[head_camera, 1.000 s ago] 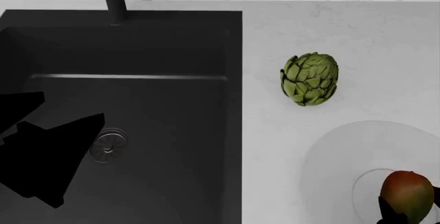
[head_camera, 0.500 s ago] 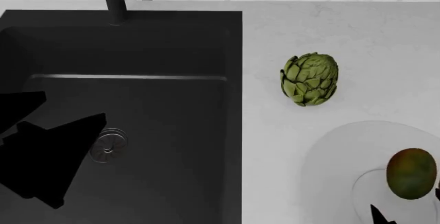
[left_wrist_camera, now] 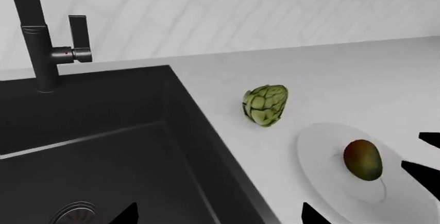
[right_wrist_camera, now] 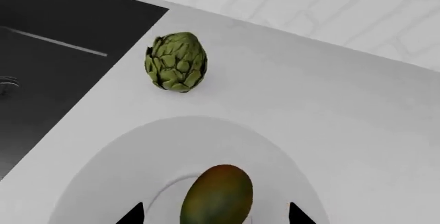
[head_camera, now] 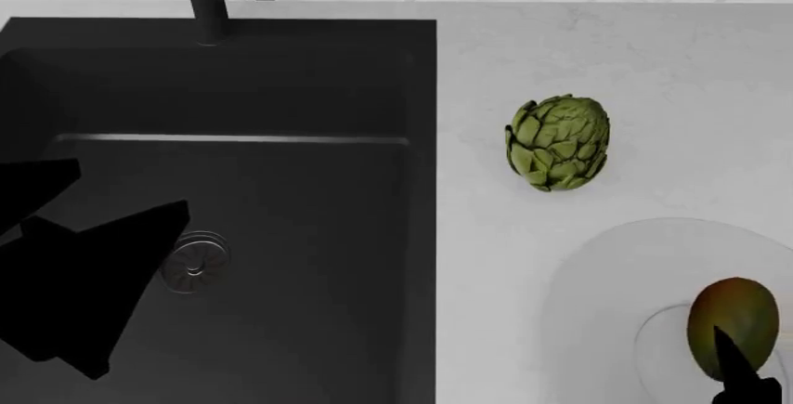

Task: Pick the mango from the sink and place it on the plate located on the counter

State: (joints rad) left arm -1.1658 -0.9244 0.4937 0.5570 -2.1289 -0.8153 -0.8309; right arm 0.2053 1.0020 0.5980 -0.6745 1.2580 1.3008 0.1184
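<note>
White, faintly speckled, the counter carries everything that matters to us now, and the black sink beside it holds only its drain. On the counter sits the plate, and on it, across the edge of its centre well, lies the mango. We judge the placing done and only the retreat left. That retreat turns on one relation: in the right wrist view the mango lies straight ahead of our right gripper, between the two dark fingertips, with bare plate visible on either side of the fruit, so we read the jaws as spread and clear of it. The fruit's long axis runs roughly along the gripper's line of approach, so drawing straight back or up should leave it undisturbed, though a sideways drift could nudge it and set it rolling. Our left gripper hangs over the sink, well apart from the plate, its tips wide apart and holding nothing. The artichoke stands on the counter between sink and plate, clear of both.
</note>
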